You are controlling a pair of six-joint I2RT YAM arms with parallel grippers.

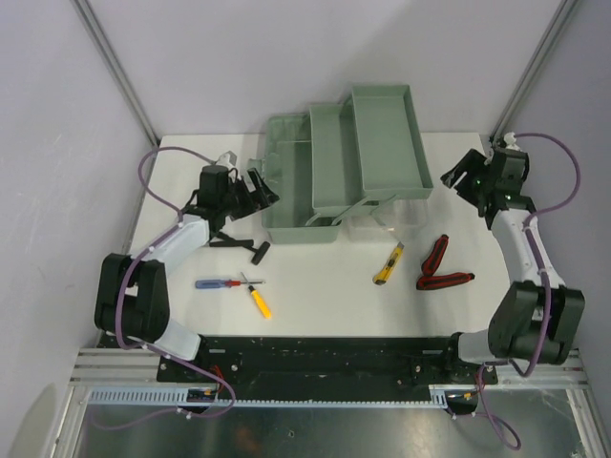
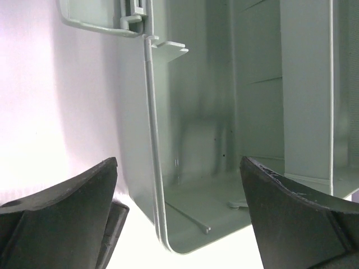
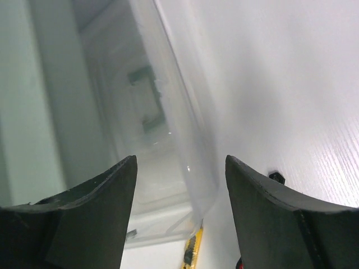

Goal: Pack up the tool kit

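The tool kit's sage-green box [image 1: 286, 191] stands open at the back middle of the table, its tray [image 1: 368, 143] swung up to the right and its clear lid [image 1: 387, 215] lying in front. My left gripper [image 1: 258, 188] is open at the box's left end; in the left wrist view the box wall [image 2: 151, 140] runs between the spread fingers [image 2: 67, 207] of that gripper [image 2: 179, 224] without touching them. My right gripper [image 1: 460, 177] is open to the right of the tray. In the right wrist view the clear lid [image 3: 174, 112] shows between the apart fingers of this gripper [image 3: 180, 207].
Loose on the table lie a black hammer [image 1: 239, 245], a blue-and-red screwdriver [image 1: 218, 282], a yellow screwdriver [image 1: 259, 301], a yellow knife [image 1: 388, 264], also seen as the knife [image 3: 193, 249] below the lid, and red-and-black pliers [image 1: 437, 267]. Grey walls close in the back.
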